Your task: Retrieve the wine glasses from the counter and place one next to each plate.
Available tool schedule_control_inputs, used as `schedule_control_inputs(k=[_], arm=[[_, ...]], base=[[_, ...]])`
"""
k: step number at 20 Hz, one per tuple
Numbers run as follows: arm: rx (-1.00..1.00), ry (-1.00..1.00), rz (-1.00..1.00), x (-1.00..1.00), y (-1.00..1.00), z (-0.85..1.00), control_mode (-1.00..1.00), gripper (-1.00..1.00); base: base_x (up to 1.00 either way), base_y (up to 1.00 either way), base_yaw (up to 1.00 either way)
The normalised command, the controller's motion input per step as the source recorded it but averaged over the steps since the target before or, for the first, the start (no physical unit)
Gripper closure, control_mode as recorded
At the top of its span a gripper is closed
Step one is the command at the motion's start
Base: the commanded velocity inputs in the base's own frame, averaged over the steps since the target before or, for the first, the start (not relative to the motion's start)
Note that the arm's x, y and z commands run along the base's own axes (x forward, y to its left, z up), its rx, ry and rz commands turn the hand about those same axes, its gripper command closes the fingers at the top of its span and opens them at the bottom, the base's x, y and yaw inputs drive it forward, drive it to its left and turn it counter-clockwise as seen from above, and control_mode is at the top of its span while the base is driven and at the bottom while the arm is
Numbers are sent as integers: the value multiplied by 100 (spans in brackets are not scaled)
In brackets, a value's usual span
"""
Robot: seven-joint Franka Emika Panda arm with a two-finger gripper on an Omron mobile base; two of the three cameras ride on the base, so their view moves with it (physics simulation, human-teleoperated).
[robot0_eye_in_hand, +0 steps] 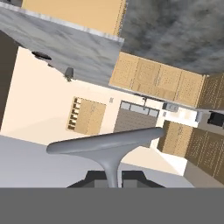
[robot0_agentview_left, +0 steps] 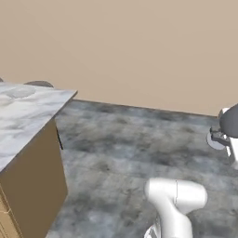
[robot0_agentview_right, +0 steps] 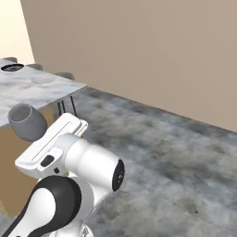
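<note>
I hold a smoky-grey wine glass by its stem, and my gripper is shut on it. The hand view looks up the stem at the round foot. The glass's bowl shows beside my white hand, tilted, above the floor. The same glass sits at the right edge of the left base view. A dark plate and a white plate lie on the marble island. The dark plate also appears in the rolled hand view. I can make out the counter among the distant cabinets.
The island corner with brown sides juts in at the left. Grey stools stand along its far side. Open grey floor runs to a beige wall. Light wooden cabinets line the far kitchen. A small grey thing stands on the island.
</note>
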Motion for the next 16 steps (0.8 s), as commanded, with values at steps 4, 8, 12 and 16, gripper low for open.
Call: schedule_control_inputs(k=[4, 8, 12, 16], arm=[[0, 0, 0, 0, 0, 0, 100, 100], [0, 0, 0, 0, 0, 0, 100, 100], [0, 0, 0, 0, 0, 0, 100, 100], [0, 0, 0, 0, 0, 0, 100, 100]], base=[[100, -90, 19], [100, -98, 21], [100, -97, 25], [100, -95, 26]])
